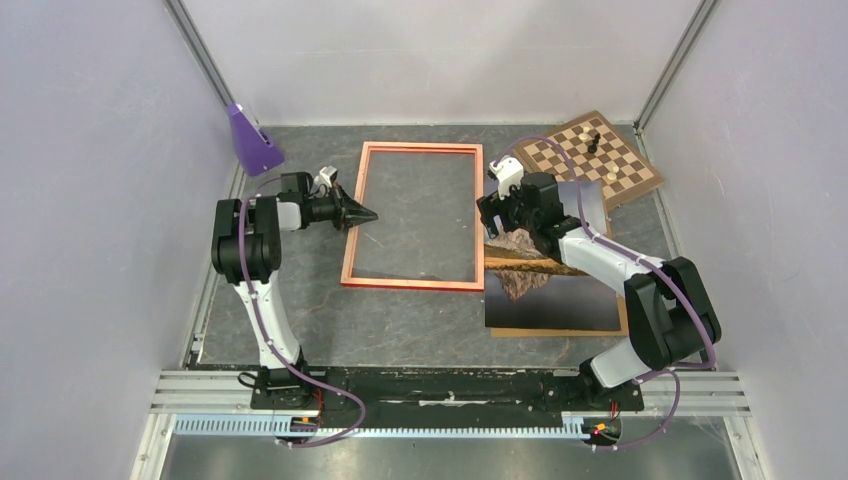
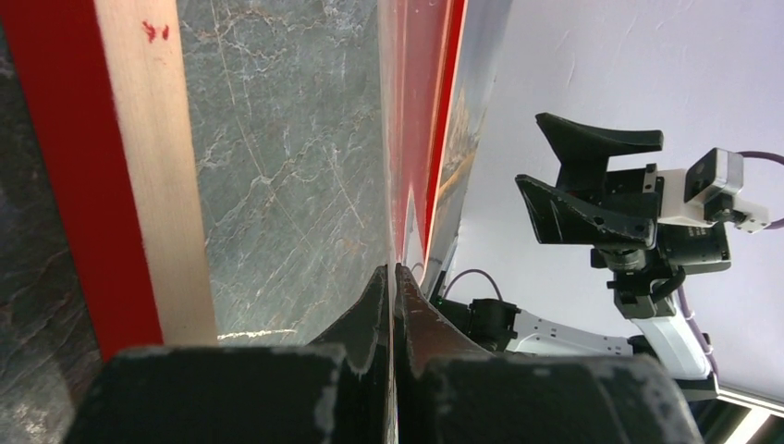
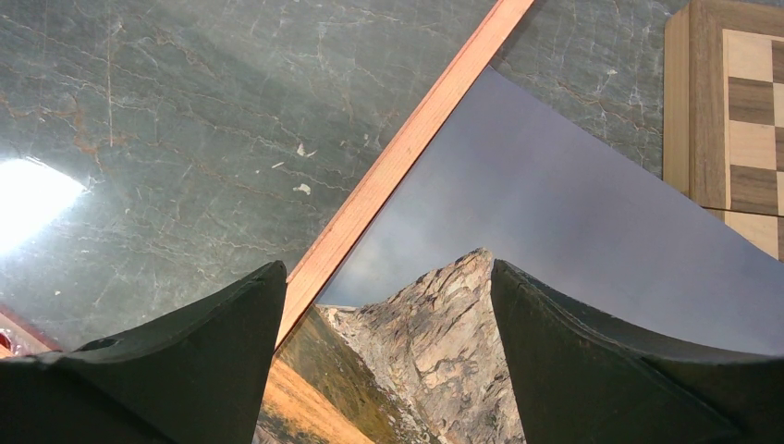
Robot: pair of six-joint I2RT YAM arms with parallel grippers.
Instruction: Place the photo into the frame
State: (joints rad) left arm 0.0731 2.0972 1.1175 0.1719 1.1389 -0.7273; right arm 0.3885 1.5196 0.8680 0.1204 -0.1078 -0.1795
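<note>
Clear-sheet placing step. Photo (image 1: 555,300) lies face up right of frame (image 1: 415,283), just beside its right rail. Right tool (image 3: 386,270) hovers fingers apart over photo's far-left part, holding nothing. Left tool (image 1: 362,215) pinches clear sheet at frame's left rail. Next, likely: lay clear sheet into frame, let go.

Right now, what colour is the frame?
The frame is orange-red, a thin border; the top external view shows it best.

No legible txt, labels, brand names or nos. in any view. Just small red marks (image 2: 154,32) on bare wood strip of frame (image 2: 153,185), too blotchy to read.
</note>
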